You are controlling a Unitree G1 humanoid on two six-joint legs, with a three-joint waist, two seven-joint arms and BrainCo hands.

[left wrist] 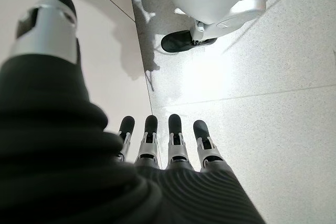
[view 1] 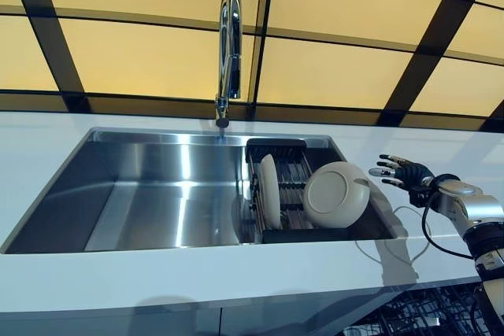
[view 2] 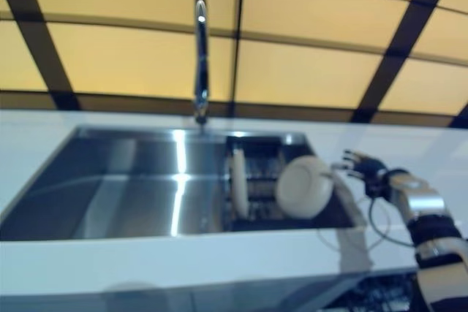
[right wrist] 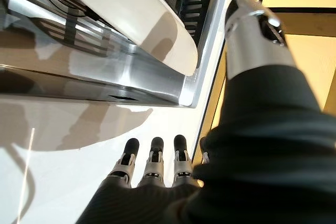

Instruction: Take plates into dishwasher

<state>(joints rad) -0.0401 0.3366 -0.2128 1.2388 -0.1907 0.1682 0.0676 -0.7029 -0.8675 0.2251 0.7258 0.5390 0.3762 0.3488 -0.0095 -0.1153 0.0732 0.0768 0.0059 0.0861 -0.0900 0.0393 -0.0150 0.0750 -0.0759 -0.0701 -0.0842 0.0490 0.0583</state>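
Observation:
Two cream plates stand in a black dish rack (view 1: 287, 234) at the right end of the steel sink (view 1: 118, 202). The thin plate (view 1: 269, 191) stands upright on edge. A rounder plate (view 1: 337, 193) leans in the rack, its underside facing me. My right hand (view 1: 402, 171) hovers open over the white counter just right of the sink, fingers spread toward that plate (right wrist: 131, 19), a short gap away and holding nothing. My left hand (left wrist: 168, 145) shows only in its own wrist view, open, hanging over the floor.
A tall chrome faucet (view 1: 228, 45) rises behind the sink's middle. The white counter (view 1: 236, 273) runs along the front and both sides. Yellow wall panels with dark joints stand behind. A dark dishwasher rack (view 1: 409, 316) shows below the counter at the lower right.

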